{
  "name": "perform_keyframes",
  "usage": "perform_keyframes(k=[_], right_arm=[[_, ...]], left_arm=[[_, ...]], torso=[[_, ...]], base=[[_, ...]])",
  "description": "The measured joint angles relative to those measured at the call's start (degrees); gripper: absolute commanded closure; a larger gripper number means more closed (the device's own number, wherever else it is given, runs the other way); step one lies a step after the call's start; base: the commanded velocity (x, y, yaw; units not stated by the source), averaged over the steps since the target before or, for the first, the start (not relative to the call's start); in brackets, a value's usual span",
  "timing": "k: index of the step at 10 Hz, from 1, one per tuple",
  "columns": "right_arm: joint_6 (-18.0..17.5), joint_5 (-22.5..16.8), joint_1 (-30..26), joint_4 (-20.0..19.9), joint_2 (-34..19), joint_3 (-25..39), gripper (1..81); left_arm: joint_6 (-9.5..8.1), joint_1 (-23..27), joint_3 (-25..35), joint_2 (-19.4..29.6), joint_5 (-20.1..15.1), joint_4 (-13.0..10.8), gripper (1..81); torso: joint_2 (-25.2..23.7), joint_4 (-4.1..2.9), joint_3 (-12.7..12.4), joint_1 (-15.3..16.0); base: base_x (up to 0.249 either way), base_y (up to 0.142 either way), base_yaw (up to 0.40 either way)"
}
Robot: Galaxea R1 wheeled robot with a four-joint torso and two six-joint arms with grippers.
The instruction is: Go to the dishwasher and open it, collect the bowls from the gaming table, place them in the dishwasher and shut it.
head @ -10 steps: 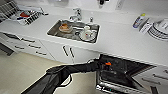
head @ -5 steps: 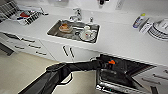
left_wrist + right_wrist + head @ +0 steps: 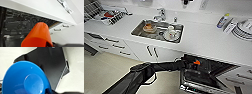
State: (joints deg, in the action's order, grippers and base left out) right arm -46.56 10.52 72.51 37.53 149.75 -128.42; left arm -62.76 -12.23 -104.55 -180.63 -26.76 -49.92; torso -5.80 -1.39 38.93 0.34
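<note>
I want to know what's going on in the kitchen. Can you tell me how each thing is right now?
dishwasher: door partly open, dark racks showing
orange cup: at the left wrist, held up at the dishwasher opening
blue bowl: at the right wrist, tilted
sink: dishes inside
cabinet doors: shut

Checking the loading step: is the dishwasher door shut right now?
No. In the head view the dishwasher door hangs open, its dark interior exposed, with the left arm reaching in.
</note>
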Motion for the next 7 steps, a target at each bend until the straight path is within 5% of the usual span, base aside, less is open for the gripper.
perform_keyframes(k=[1, 7], right_arm=[[0.0, 0.0, 0.0, -0.02, 0.13, -0.28, 81.1], [0.0, 0.0, -0.13, 0.02, 0.77, -0.69, 81.1]], left_arm=[[0.38, 0.05, 0.35, -0.02, 0.0, -0.05, 1.0], [-0.02, 0.11, 3.91, 0.17, -1.46, 0.06, 1.0]], torso=[[0.0, 0.0, 0.0, 0.0], [0.0, 0.0, 0.0, 0.0]], base=[[0.0, 0.0, 0.0], [0.0, 0.0, 0.0]])
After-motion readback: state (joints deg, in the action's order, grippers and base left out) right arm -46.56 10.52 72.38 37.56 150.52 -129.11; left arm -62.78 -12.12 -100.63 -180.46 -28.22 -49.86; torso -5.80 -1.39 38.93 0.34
